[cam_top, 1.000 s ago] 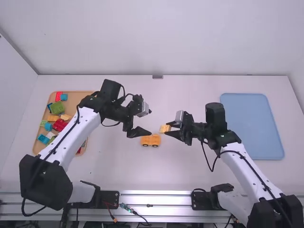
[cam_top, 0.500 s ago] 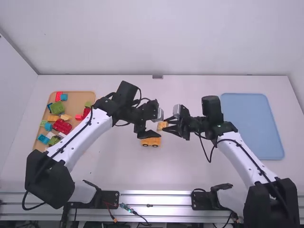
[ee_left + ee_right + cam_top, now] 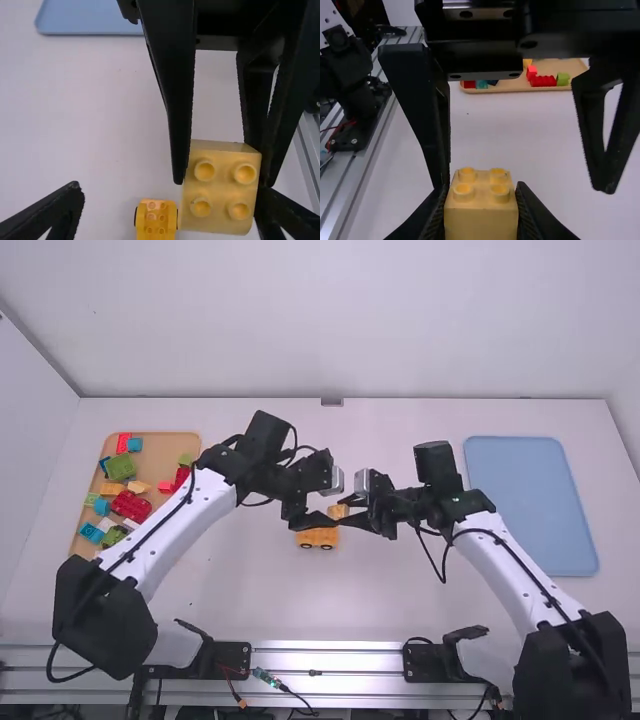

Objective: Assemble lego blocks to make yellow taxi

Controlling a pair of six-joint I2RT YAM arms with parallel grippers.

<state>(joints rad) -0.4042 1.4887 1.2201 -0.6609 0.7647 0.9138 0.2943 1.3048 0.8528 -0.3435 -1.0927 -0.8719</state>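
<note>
Our right gripper [image 3: 479,200] has moved its clamped yellow block [image 3: 220,187] toward the table's [image 3: 400,590] left edge; our open left gripper [image 3: 169,195], closing off-centre, could twist it.

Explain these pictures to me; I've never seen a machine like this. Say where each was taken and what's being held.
These are two robot arms, left and right, each ending in a gripper with two black fingers. The high view looks down from above and behind them. The other two pictures come from cameras on the wrists, each with its own arm's fingers at the bottom edge.

On the white table are a wheeled yellow piece, a tray of colourful blocks to the left, and a blue tray to the right.

The right gripper holds a yellow block with four studs. The left gripper is open close to it, holding nothing.
</note>
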